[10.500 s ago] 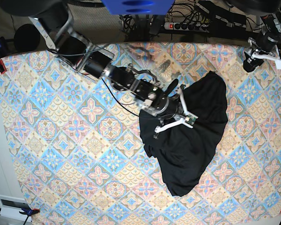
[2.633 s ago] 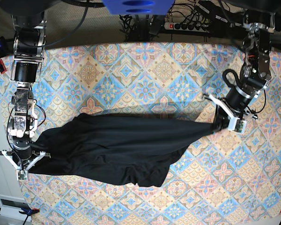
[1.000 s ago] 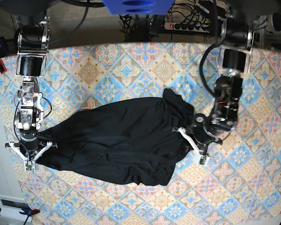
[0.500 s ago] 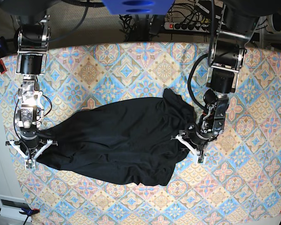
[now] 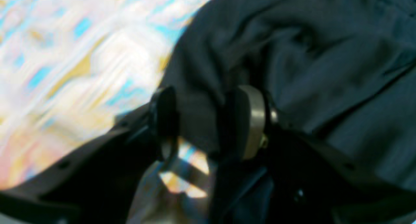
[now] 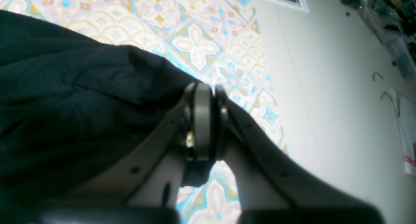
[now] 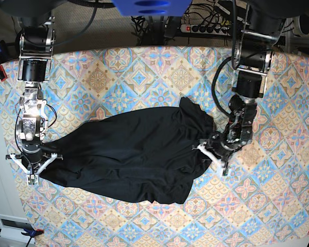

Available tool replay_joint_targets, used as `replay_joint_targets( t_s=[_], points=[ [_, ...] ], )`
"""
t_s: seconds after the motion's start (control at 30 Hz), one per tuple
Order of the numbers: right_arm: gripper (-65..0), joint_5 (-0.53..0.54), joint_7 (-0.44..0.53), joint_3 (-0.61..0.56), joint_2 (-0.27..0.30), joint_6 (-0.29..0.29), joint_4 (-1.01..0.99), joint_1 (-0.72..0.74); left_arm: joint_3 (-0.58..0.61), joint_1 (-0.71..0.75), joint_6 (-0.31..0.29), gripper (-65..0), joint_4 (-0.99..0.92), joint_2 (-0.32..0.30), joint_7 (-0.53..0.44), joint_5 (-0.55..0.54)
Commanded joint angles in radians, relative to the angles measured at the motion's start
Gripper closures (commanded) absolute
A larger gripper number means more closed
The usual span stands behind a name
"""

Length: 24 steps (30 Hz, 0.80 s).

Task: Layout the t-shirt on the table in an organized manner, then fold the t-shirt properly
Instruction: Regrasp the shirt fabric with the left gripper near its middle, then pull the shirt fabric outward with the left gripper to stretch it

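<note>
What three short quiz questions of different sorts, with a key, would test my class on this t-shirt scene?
1. True or false: the t-shirt lies flat and smooth on the table.
2. Which gripper is shut on fabric? A) left gripper B) right gripper
3. Fill in: in the left wrist view, the cloth between the parted jaws is ____ in colour.

Key
1. False: it is bunched and wrinkled.
2. B: it is shut on the t-shirt's edge; the left one's jaws stand apart.
3. Black.
</note>
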Motion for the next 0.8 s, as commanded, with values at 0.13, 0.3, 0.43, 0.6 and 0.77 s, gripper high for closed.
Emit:
replay_joint_targets(
  t_s=[0.13,0.3,0.43,0.6,0.77],
  points=[
    [0.0,-0.006,0.029,0.006,0.019,-0.006,0.055,-0.004,0.0,0.028,0.01,-29.9,0.052,-0.052,0.039,-0.05],
    [0.0,-0.006,0.029,0.006,0.019,-0.006,0.055,-0.011,0.006,0.038,0.01,-29.8,0.052,-0.009,0.035,-0.022],
    [0.0,-0.006,0.029,0.006,0.019,-0.006,0.055,-0.011,0.006,0.034,0.01,-29.6,0.045,0.049,0.035,0.028],
    [0.0,-0.006,0.02,0.006,0.019,-0.006,0.057,-0.011,0.006,-0.021,0.01,-16.1,-0.042,0.097,0.033,0.1],
    [0.0,-0.006,0.015,0.006,0.019,-0.006,0.095,-0.011,-0.001,-0.1,0.01,0.0,-0.054,0.094,-0.013,0.137]
  ],
)
